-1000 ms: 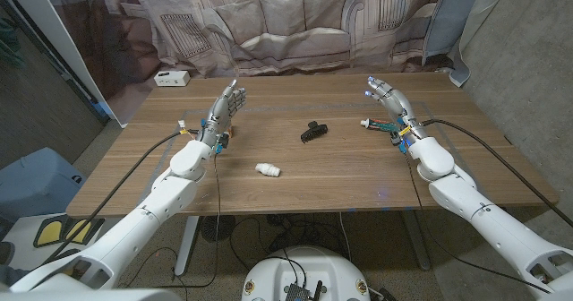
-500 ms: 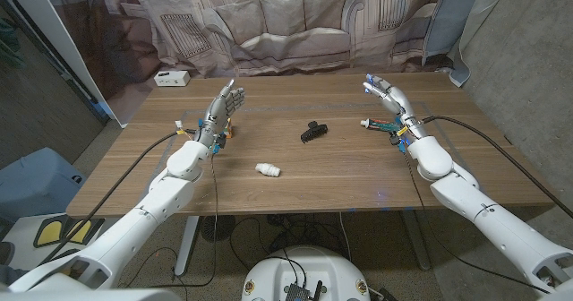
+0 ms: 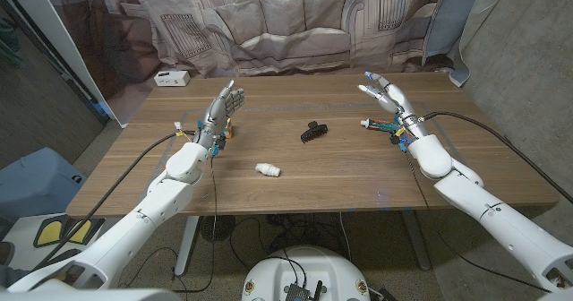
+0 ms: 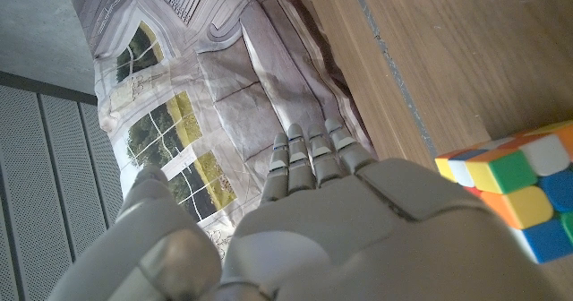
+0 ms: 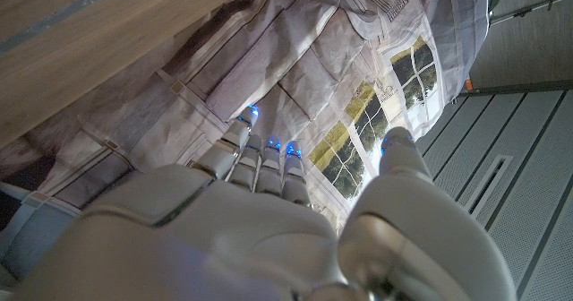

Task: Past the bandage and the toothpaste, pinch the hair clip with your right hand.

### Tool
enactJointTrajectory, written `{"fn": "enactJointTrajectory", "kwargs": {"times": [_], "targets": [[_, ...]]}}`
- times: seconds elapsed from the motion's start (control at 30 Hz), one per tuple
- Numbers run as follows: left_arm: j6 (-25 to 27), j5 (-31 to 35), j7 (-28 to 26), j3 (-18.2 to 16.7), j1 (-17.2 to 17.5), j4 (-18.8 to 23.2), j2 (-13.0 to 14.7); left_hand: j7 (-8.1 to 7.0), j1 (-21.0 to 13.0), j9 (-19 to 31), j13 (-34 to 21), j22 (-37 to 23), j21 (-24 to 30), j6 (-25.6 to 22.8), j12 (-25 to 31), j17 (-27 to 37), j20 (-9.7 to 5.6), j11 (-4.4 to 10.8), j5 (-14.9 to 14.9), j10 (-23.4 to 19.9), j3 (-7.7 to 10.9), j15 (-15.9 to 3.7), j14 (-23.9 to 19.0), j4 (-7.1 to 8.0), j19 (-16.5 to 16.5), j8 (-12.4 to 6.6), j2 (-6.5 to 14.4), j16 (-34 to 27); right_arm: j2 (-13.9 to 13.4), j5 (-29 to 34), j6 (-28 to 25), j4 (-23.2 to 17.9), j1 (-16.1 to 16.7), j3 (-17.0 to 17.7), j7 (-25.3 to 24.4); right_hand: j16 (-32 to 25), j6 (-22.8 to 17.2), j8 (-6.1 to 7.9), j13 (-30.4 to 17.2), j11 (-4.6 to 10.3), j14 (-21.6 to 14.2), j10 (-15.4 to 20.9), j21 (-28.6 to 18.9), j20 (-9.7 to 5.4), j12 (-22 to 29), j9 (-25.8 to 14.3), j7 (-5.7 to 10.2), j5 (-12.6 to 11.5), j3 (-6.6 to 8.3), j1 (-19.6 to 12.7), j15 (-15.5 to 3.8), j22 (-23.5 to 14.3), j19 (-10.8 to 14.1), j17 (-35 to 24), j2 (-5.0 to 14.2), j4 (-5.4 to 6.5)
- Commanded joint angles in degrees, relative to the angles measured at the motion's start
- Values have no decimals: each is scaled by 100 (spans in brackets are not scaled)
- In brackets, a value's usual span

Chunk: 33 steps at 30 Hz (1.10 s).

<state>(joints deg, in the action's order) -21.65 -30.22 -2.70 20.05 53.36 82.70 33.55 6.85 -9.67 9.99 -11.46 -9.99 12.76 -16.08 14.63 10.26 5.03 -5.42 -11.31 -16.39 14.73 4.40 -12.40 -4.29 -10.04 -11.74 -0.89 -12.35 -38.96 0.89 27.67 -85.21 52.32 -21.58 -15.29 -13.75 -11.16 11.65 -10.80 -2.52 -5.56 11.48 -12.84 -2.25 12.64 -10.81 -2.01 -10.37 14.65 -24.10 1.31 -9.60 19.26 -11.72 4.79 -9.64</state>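
The black hair clip [image 3: 312, 131] lies near the table's middle. A white bandage roll [image 3: 268, 169] lies nearer the front, left of the clip. The toothpaste tube [image 3: 380, 123] lies at the right, just beside my right hand [image 3: 388, 101], which stands open with fingers stretched toward the far edge and holds nothing. My left hand [image 3: 221, 111] stands open at the left, fingers up, also holding nothing. In the wrist views I see the palm side of the left hand [image 4: 331, 220] and the palm side of the right hand [image 5: 269, 220].
A colourful puzzle cube [image 4: 519, 189] sits right by my left hand [image 3: 227, 133]. A white box [image 3: 172, 78] stands at the table's far left corner. A printed curtain [image 3: 286, 23] hangs behind the table. Bare wood lies between clip and right hand.
My right hand has drifted slightly toward the far edge and a little to the left. The left hand and the objects have not moved.
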Motion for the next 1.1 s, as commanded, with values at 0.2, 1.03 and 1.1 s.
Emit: {"fn": "enactJointTrajectory", "kwargs": {"times": [0.2,1.03,1.1], "targets": [[56,52,-16,-23,133,202,119,-13,-72,32,-8,-18,-35,-36,0,10,-15,-7,11,-35,18,0,-49,-41,-42,-29,9,31,-276,753,-528,-468,49,-17,-330,49,-94,23,-16,155,21,48,77,19,-26,-12,183,-1,52,-158,-20,-18,-15,0,-6,-2],[115,83,-75,-65,190,276,181,36,-77,33,-5,-19,-68,-121,-17,11,-4,6,15,-75,16,5,-74,-57,-34,-22,22,60,-775,1460,-1486,-1168,91,-69,-341,246,-376,71,-23,466,526,22,270,490,-120,-13,551,-3,133,-457,77,-38,-624,-2,-73,-7],[108,71,-69,-66,192,249,172,38,-77,33,-5,-19,-70,-125,-21,11,-6,16,16,-75,16,-1,-76,-59,-36,-18,23,64,-807,1573,-1595,-1232,87,-85,-365,254,-397,74,-24,476,566,19,277,526,-124,-13,588,-4,149,-496,70,-39,-686,-2,-69,-13]]}}
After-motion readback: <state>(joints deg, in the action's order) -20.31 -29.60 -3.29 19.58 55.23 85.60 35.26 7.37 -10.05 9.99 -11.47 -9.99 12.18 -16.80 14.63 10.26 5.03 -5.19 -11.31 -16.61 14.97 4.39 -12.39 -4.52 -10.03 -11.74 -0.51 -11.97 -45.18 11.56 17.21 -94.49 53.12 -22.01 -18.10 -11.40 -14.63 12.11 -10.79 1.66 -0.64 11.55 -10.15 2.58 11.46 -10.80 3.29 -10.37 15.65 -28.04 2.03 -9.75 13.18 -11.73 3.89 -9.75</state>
